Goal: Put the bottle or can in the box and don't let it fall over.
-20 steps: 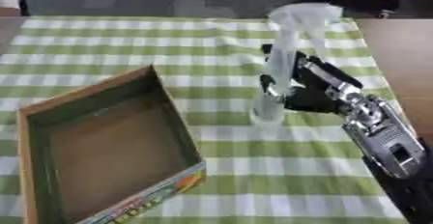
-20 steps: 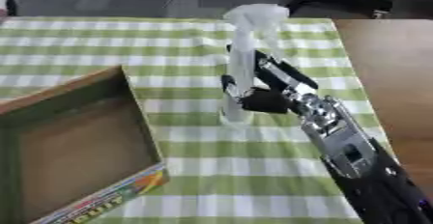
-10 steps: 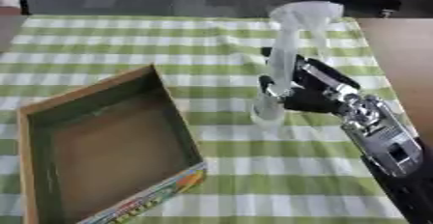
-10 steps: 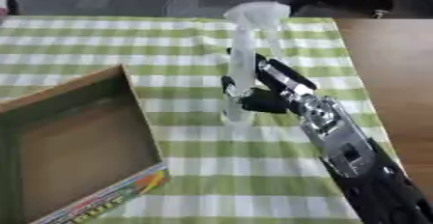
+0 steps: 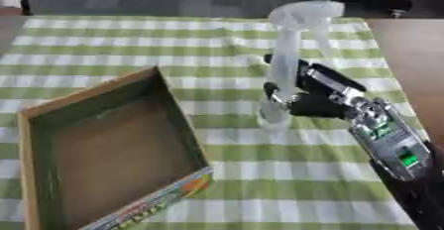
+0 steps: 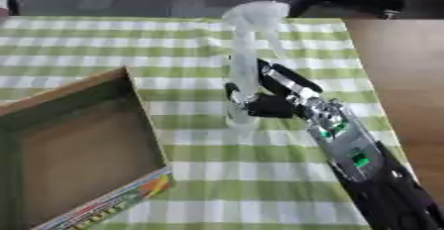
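At the left of the bench, the box is sitting open and empty; just right of it the tall clear bottle is standing upright, the right hand curling its fingers round the lower body. Lifting vertically before crossing the rim should prevent tipping.

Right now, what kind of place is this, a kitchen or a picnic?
Probably an indoor table set up for robot practice: a green checked tablecloth, an open cardboard box, and the right hand with fingers curled round a clear spray bottle.
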